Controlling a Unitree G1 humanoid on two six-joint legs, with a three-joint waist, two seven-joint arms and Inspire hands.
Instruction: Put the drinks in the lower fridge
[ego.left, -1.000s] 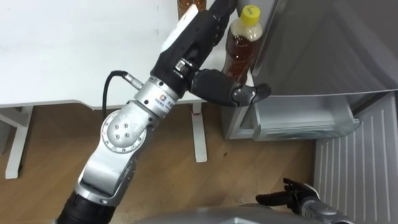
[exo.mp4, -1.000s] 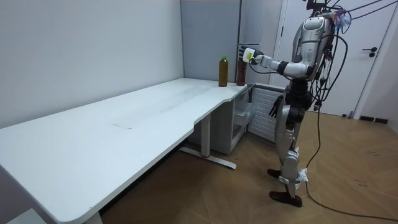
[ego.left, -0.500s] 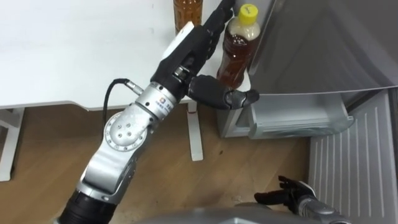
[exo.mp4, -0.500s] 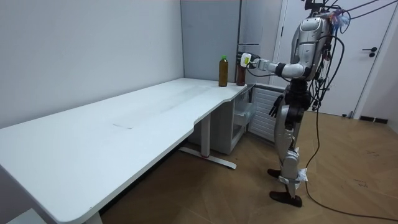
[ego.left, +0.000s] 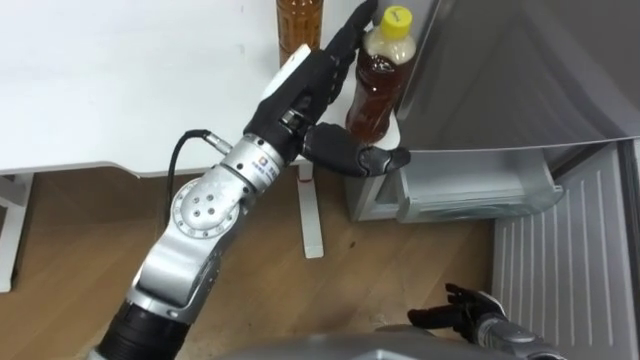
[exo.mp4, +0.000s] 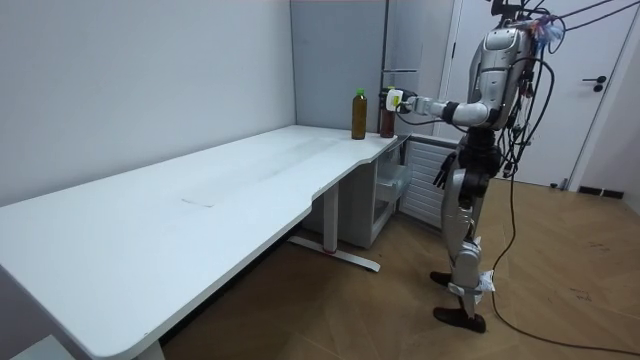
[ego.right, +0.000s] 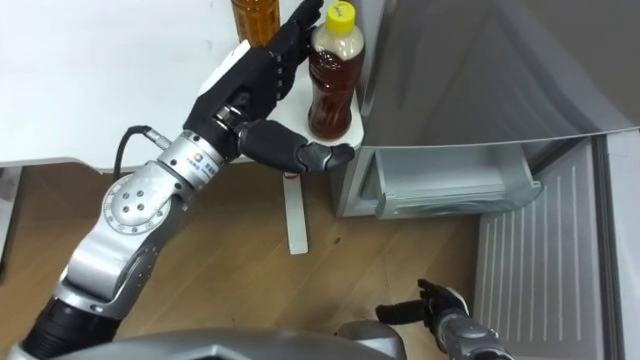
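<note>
Long white tabletop (ego.left: 120, 80) spreads left of the left robot hand (ego.left: 318, 88). A tall grey fridge (ego.left: 520, 70) is right of it, with a pale translucent drawer (ego.left: 480, 190) in the open lower compartment, below and right of that hand. The robot stands at the tabletop's end, left arm stretched out. Left robot hand is open and holds nothing: fingers straight along the left side of the upright brown tea bottle with yellow cap (ego.left: 378, 85), thumb out below its base; contact unclear. Amber plastic bottle (ego.left: 300, 20) stands just left of the fingertips. Right robot hand (ego.left: 455, 315) hangs low, loosely spread, empty.
</note>
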